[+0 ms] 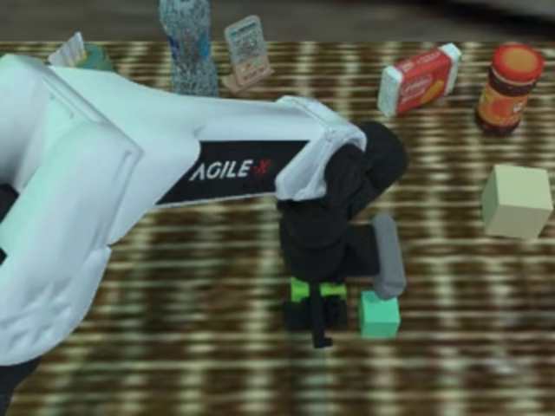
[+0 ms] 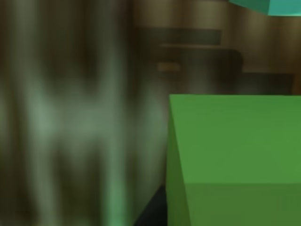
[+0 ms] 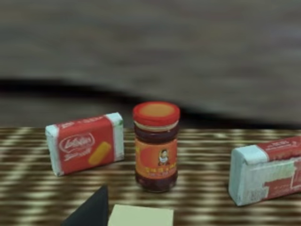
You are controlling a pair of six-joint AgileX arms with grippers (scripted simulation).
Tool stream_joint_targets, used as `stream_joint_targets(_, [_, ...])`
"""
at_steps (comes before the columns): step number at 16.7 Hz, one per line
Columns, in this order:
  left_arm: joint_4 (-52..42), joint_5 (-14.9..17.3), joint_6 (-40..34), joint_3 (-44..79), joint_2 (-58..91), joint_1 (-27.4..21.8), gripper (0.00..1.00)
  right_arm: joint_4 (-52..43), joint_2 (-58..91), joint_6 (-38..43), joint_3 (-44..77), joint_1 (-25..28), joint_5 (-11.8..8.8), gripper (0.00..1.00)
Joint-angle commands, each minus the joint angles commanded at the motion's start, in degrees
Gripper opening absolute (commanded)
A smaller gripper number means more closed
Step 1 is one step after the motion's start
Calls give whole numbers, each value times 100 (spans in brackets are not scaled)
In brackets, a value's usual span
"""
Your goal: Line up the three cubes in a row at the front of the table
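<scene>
Reaching arm: my left arm [image 1: 173, 165] stretches from the table's left edge to its middle, wrist turned down toward the front edge.
Left gripper: left gripper [image 1: 318, 314] is down at the lime-green cube [image 1: 317, 290]; its dark fingers [image 1: 321, 325] sit around the cube, but whether they press on it I cannot tell.
Lime-green cube: near the middle of the front edge, mostly hidden under the gripper in the top view; in the left wrist view its green face [image 2: 235, 155] fills the near corner.
Teal-green cube: teal-green cube [image 1: 379, 314] rests on the table just beside the lime-green one, on the side toward the right edge, a narrow gap between them.
Pale beige cube: pale beige cube [image 1: 517, 201] lies near the right edge, well apart from the other two.
Table: woven brown and tan table [image 1: 199, 347].
Back edge: red-and-white box [image 1: 419, 80] and red-lidded jar [image 1: 508, 87] toward the right corner; a clear bottle [image 1: 187, 43] and a small card [image 1: 246, 50] farther left.
Right arm: not seen in the top view; its wrist view looks across the table at the jar.
</scene>
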Motion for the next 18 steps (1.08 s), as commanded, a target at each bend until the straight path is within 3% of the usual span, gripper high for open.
stream_joint_targets(9, [0, 0, 0, 0, 0, 0, 98, 0, 0, 0, 0, 0, 0, 100])
stream_joint_targets(18, [-1, 0, 0, 1, -4, 14, 100, 0, 0, 0, 0, 0, 0, 100])
